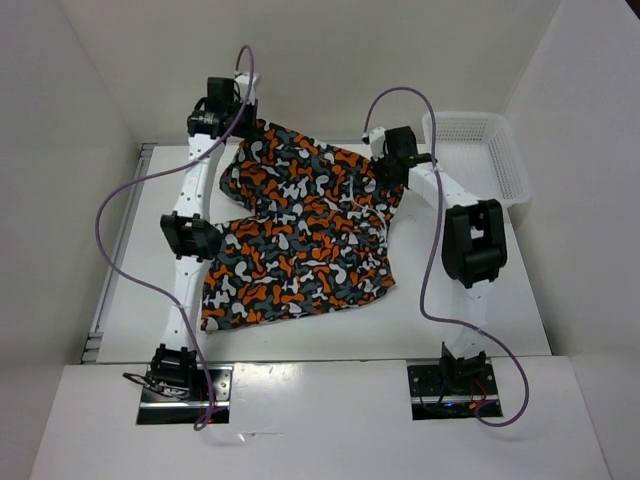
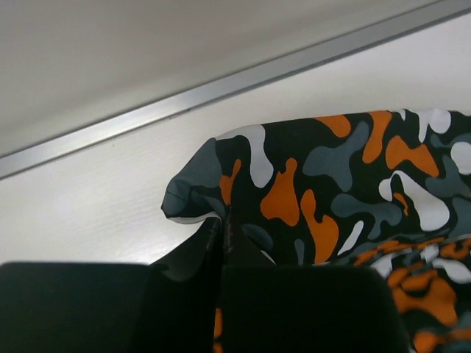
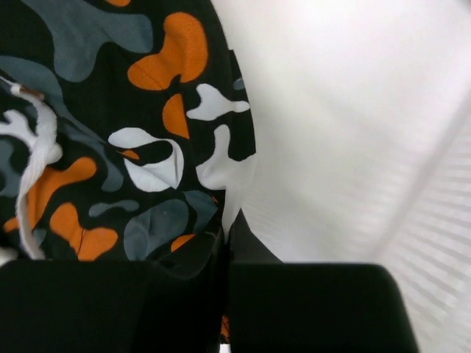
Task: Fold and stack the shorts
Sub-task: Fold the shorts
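1. The shorts point(image 1: 300, 230) lie spread out, partly lifted by both hands, across the middle of the white counter point(image 1: 500, 300). The waist end is towards 3 o'clock and the leg hems towards 9 o'clock in the top view.
2. The left hand point(image 1: 236, 108) sits at the garment's 11 o'clock corner, at the far end of the outstretched left arm.
3. In the left wrist view, the left hand point(image 2: 222, 229) is clenched on a bunched corner of the shorts point(image 2: 331, 176). The cloth is pinched between its dark fingers point(image 2: 184, 257) and fans out towards 3 o'clock.
4. The right hand point(image 1: 388, 165) is at the garment's 2 o'clock edge, over the far right side of the waist.
5. In the right wrist view, the right hand point(image 3: 227, 237) is clenched on the waistband of the shorts point(image 3: 110, 110). The fabric spreads from the grip towards 10 o'clock, and bare counter lies towards 2 o'clock.
6. A white drawstring point(image 3: 33, 154) trails over the print near that view's 9 o'clock side.
7. A white mesh basket point(image 1: 505, 150) stands at the counter's 2 o'clock corner, just beside the right hand and apart from the shorts.
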Motion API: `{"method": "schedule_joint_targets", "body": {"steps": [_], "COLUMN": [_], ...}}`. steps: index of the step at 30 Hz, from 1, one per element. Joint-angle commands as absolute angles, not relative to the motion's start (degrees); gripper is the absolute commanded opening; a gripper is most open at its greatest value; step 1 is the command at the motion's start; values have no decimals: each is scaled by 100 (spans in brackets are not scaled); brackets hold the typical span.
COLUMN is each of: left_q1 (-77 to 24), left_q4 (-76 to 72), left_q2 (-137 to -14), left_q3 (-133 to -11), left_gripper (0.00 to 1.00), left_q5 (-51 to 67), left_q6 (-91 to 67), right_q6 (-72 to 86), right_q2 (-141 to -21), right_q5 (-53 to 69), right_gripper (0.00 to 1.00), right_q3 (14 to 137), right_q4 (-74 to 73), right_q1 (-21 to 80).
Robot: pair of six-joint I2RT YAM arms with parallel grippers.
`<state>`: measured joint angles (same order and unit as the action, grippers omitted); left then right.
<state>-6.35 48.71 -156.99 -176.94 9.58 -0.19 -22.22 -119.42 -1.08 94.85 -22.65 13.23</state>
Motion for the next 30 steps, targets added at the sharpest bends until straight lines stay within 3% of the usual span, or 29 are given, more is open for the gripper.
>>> {"method": "schedule_joint_targets", "body": {"steps": [1, 6, 10, 17, 19, 21, 22, 23, 25, 30], "left_q1": [-448, -448, -448, -676, -956, -1142, -1421, -1624, -2063, -1794], "left_q4": [5764, 6782, 7470, 7471, 7331, 5870, 3818, 3049, 2672, 2489], "left_q2": [-14960, -14573, -14318, -13073, -12380, -11405, -9851, -9191, -8493, -7720], "left_q3": [-17947, -17947, -17947, -16509, -15223, -13431, -10732, -9687, -8836, -7370], "left_gripper": [0, 0, 0, 0, 0, 0, 0, 0, 0, 0], "left_q5": [1406, 1406, 1608, 1651, 1827, 1645, 1409, 606, 29, -948], "left_q6": [0, 0, 0, 0, 0, 0, 0, 0, 0, 0], "right_q6": [-2961, -3594, -4611, -4649, -4649, -4597, -4597, -4536, -4535, -4403], "right_q2": [-10761, -9863, -9011, -8192, -8121, -8016, -8016, -8016, -8016, -8016], "right_q5": [-308, 78, 71, -9, -9, -62, -9, -9, -9, -123], "right_gripper": [0, 0, 0, 0, 0, 0, 0, 0, 0, 0], "right_q3": [9642, 9291, 8038, 6874, 6654, 6513, 6513, 6460, 6460, 6513], "right_q4": [-2364, -2689, -2856, -2559, -2505, -2408, -2408, -2408, -2408, -2259], "right_q1": [1301, 1301, 1940, 2268, 2268, 2268, 2268, 2268, 2268, 2268]}}
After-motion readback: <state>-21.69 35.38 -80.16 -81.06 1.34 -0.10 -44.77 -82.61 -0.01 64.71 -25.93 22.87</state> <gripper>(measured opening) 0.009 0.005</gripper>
